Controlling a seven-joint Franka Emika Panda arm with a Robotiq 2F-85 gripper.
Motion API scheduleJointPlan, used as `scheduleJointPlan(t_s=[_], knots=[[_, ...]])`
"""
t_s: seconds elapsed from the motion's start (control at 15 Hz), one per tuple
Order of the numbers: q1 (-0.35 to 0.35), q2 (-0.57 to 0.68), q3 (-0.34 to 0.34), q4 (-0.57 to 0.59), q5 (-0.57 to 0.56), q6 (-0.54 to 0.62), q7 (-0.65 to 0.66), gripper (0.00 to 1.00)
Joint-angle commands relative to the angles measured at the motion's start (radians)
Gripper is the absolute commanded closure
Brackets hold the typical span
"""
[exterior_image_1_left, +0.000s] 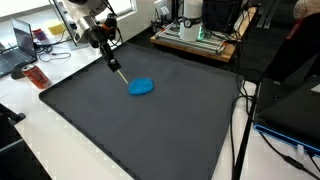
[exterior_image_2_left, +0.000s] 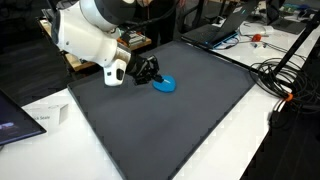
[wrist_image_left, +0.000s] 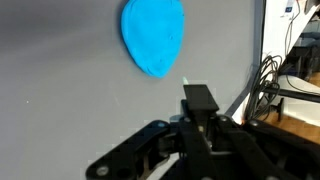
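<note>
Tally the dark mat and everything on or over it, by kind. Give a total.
Dark grey mat: 1
Blue oval object lying on the mat: 1
Thin rod held in the shut gripper, pointing down towards the blue object: 1
Total: 3

I am hardly finding a word, number or sign that I can read from where I am standing. The laptop screen (exterior_image_1_left: 21, 39) is glowing, but whatever it is displaying is coming across far too small. The reddish can (exterior_image_1_left: 37, 76) at the mat's corner is carrying print that is blurring into colour. The sheet of paper (exterior_image_2_left: 45, 117) is carrying small, partly readable print. The blue disc (exterior_image_1_left: 141, 86) and the gripper (exterior_image_2_left: 152, 72) are showing no lettering either.
</note>
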Motion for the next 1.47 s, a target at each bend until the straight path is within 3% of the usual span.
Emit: scheduleJointPlan(t_s=[0.0,0.47,1.0,1.4], knots=[[0.008,-0.070,-0.034,-0.103,0.106,0.007,-0.123,0.97],[0.062,-0.145,-0.099,-0.235,0.186,0.063,-0.254,0.97],[0.164,-0.300,-0.112,-0.422,0.220,0.286,-0.283,0.97],[0.246,-0.407,-0.100,-0.522,0.194,0.494,-0.212,0.97]])
